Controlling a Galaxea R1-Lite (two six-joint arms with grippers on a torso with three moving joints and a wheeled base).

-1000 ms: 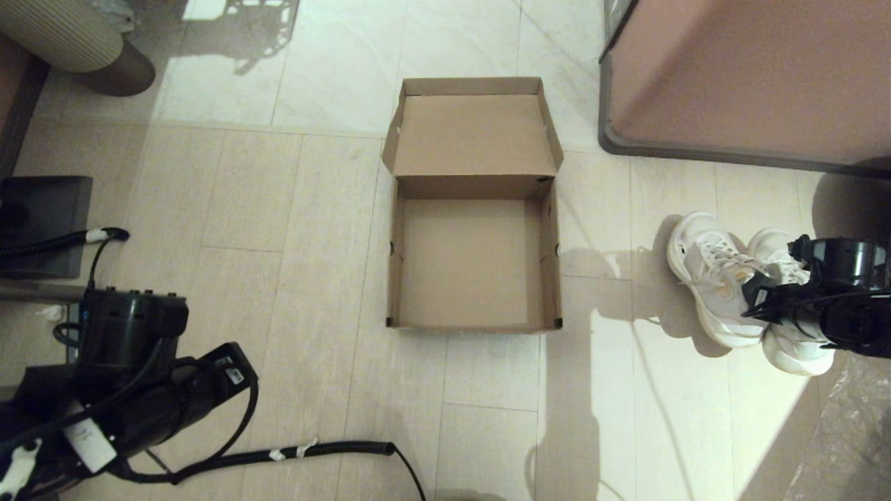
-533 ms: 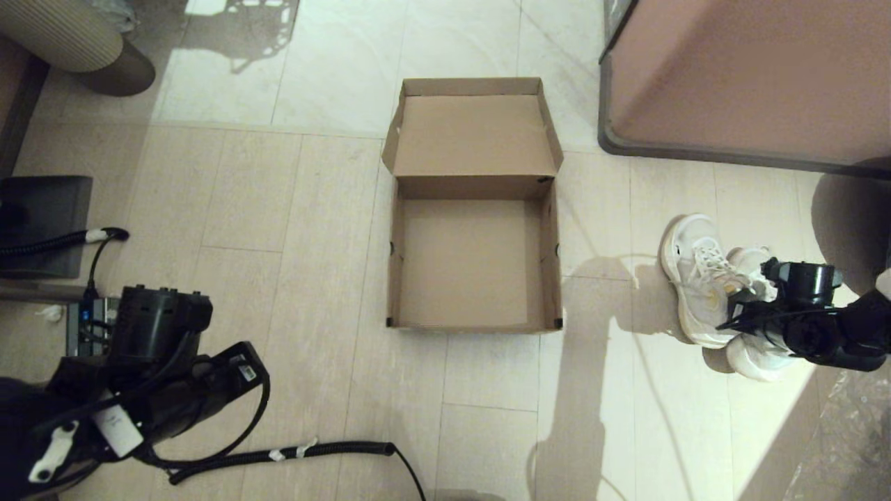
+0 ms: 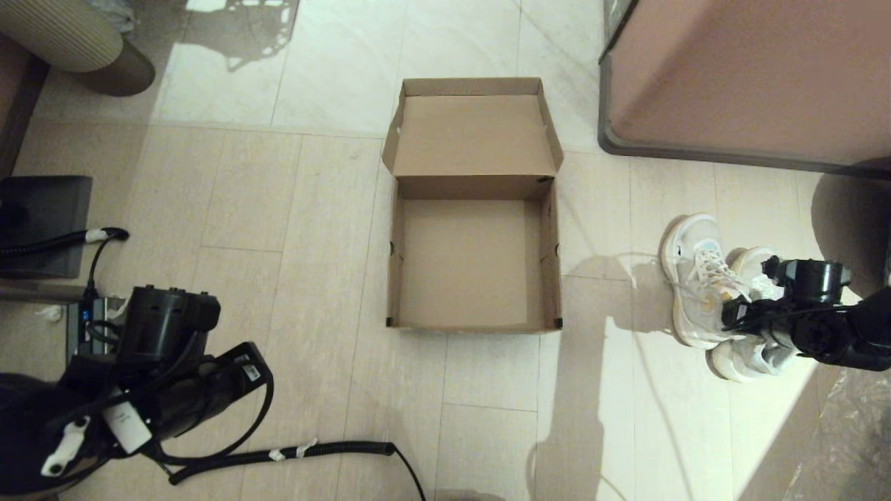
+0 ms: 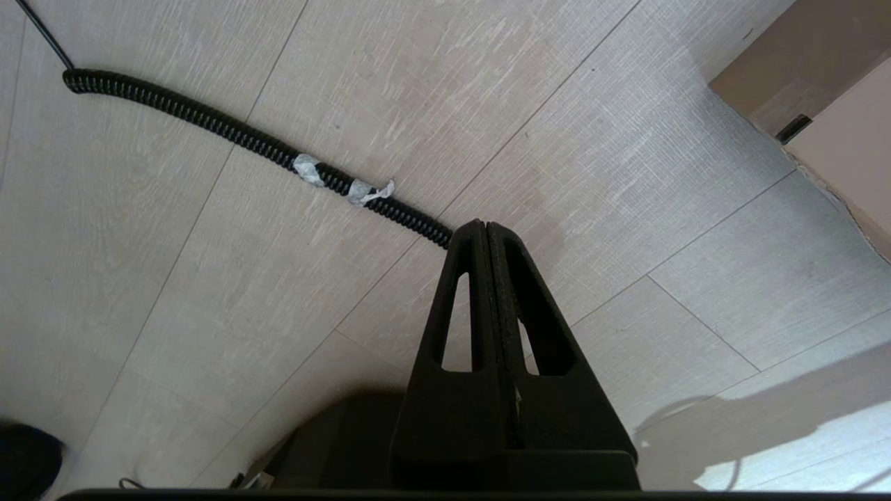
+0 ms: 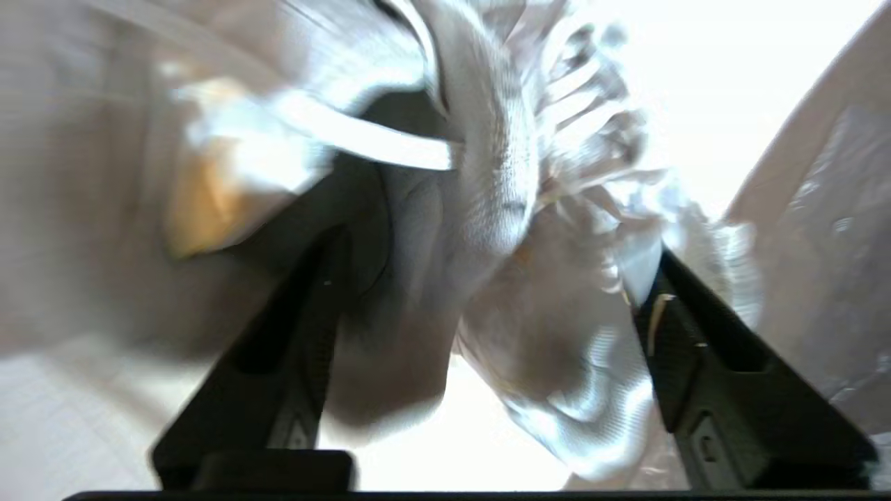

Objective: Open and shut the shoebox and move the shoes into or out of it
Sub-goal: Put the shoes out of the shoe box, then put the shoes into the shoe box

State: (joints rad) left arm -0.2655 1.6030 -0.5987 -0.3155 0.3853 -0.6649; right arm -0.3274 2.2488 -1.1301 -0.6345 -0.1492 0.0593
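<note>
The brown shoebox (image 3: 394, 264) stands open and empty on the floor, its flap lid (image 3: 473, 132) folded back on the far side. One corner of the shoebox (image 4: 807, 83) shows in the left wrist view. The white and grey shoes (image 3: 699, 285) sit on the floor to the right of it. My right gripper (image 5: 487, 278) has come in from the right. Its fingers (image 5: 313, 306) straddle the heel collars of both shoes and press on them. The right shoe is skewed, with its toe (image 3: 738, 362) turned toward the box. My left gripper (image 4: 485, 226) is shut and empty, low at the left.
A large pinkish-brown cabinet (image 3: 745, 76) stands at the back right. A coiled black cable (image 3: 292, 454) crosses the floor in front of me. A dark flat box (image 3: 42, 223) lies at the left, a ribbed round base (image 3: 69, 42) at the back left, and plastic sheeting (image 3: 849, 431) at the front right.
My right gripper dropped onto the shoes and opened around their heels. The pair shifted slightly toward the box and the right shoe turned. My left arm moved a little to the right.
</note>
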